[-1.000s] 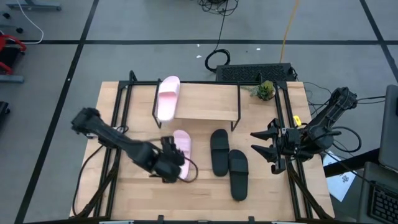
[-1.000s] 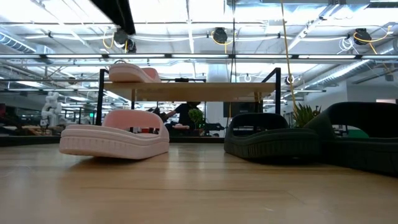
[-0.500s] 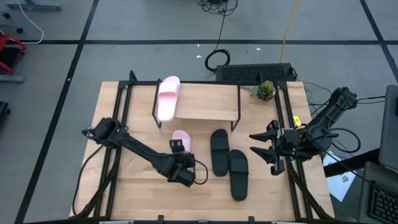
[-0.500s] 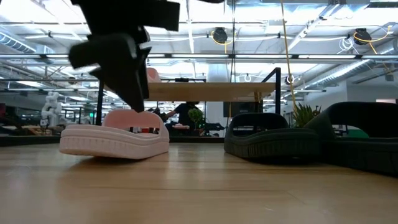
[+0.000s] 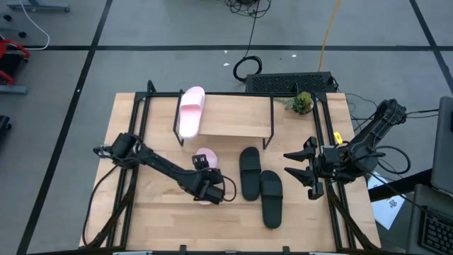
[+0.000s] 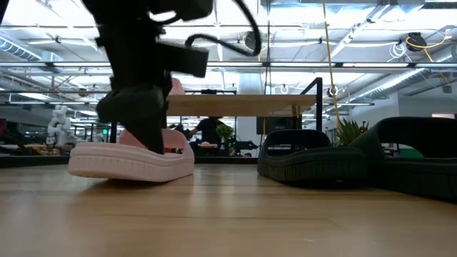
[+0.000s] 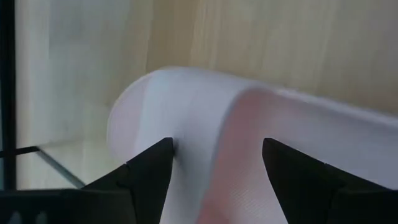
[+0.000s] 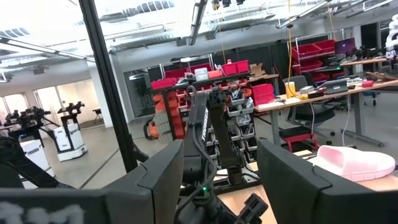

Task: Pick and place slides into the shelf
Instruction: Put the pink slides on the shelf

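Observation:
One pale pink slide (image 5: 191, 112) lies sole-down on the shelf's (image 5: 233, 120) wooden top. The other pink slide (image 5: 205, 156) rests on the table in front of the shelf; in the low view (image 6: 128, 160) its sole lies flat on the table. My left gripper (image 5: 207, 185) is open and low over that slide's middle, hiding it. Two black slides (image 5: 249, 172) (image 5: 271, 198) lie on the table to its right. My right gripper (image 5: 288, 163) waits open near the table's right edge, right of the black slides. My left gripper (image 7: 217, 146) comes from above, pointing down, with its open fingers (image 7: 152, 165) spread over the pink slide's middle. In the low view it stands by the strap (image 6: 178, 139). I cannot tell whether the fingers touch it. The slide lies flat on the table.
A small green plant (image 5: 302, 103) stands at the table's far right corner, and a keyboard (image 5: 289, 82) lies beyond the far edge. Black frame rails (image 5: 131, 120) run along both table sides. Bare wood shows along the near edge (image 5: 212, 230).
My left gripper has moved toward the table's right, from beside the pink slide to over its middle, and has come down toward it. The slide has stayed where it was.

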Motion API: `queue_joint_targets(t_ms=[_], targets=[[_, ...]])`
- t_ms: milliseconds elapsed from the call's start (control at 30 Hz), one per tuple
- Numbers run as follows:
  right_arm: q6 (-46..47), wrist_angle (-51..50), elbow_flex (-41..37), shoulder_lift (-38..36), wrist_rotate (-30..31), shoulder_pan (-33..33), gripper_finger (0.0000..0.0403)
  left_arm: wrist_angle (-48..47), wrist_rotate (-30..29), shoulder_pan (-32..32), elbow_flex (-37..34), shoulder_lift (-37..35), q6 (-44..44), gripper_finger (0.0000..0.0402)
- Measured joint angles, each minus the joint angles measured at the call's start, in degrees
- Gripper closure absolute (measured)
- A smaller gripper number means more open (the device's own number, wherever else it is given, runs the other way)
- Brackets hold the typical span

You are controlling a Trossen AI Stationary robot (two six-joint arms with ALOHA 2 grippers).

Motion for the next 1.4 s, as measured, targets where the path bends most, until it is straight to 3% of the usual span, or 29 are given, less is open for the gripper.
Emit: queue_joint_targets(t_ms=[233, 367, 600, 833, 1000, 1133, 1267, 1400], targets=[[0.0, -0.2, 0.0, 0.0, 0.1, 0.0, 0.0209, 0.0, -4.6, 0.6, -2.1, 0.0, -1.4, 0.0161], [0.0, -0.2, 0.0, 0.0, 0.1, 0.0, 0.0209, 2.5, -4.3, 1.6, -3.9, 0.0, -1.6, 0.0219], [0.1, -0.2, 0.0, 0.0, 0.1, 0.0, 0.0209, 4.0, -1.2, 1.8, -3.1, -0.1, -0.7, 0.0382], [0.1, -0.1, 0.0, 0.0, 0.2, 0.0, 0.0209, 1.2, 0.4, -1.6, 1.3, -3.4, -2.0, 0.0398], [0.1, -0.4, 0.0, 0.0, 0.2, 0.0, 0.0209, -9.7, -1.4, -3.9, 9.1, -4.7, -5.7, 0.0399], [0.2, -0.9, 0.0, 0.0, 0.2, 0.0, 0.0209, -19.6, -4.4, -6.6, 20.1, -4.8, -8.4, 0.0400], [0.2, -0.8, 0.0, 0.0, 0.2, 0.0, 0.0209, -29.2, -12.9, -8.4, 33.2, -4.9, -7.5, 0.0401], [0.2, -0.8, 0.0, 0.0, 0.2, 0.0, 0.0209, -32.4, -21.4, -6.0, 44.9, -5.0, 1.9, 0.0401]])
